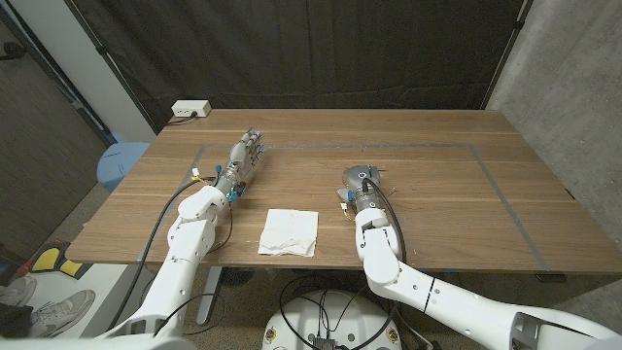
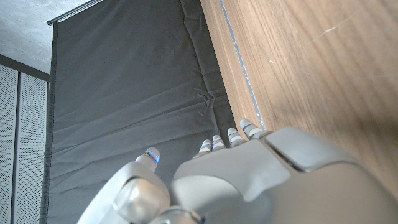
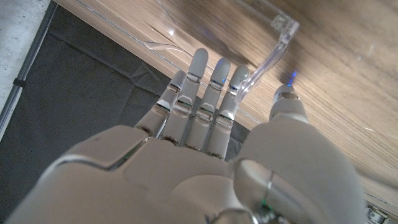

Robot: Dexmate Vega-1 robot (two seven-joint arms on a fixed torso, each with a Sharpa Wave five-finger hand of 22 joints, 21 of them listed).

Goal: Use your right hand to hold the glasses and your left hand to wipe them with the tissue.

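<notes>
Right wrist view shows the glasses, clear-framed, lying on the wooden table just past the right hand; a transparent temple arm runs along beside the fingertips and seems to touch one of them, though whether the hand actually grips the frame I cannot tell, since the fingers reach out fairly straight and close together. In the head view the glasses themselves are mostly hidden under that hand, which sits near the table's centre, with only thin bits showing at its right edge. The tissue, a white folded square, lies flat on the table at about 7 o'clock from the right hand, near the front edge and apart from both hands. The left hand is at about 11 o'clock from the tissue, well apart from it, its fingers stretched out toward the far side of the table with nothing in them. The left wrist view shows the palm side of that hand with the fingertips side by side, slightly spread, next to the table surface and a dark curtain behind. A thin taped line marks a rectangle on the tabletop, and a white box sits beyond the table's far left corner.
</notes>
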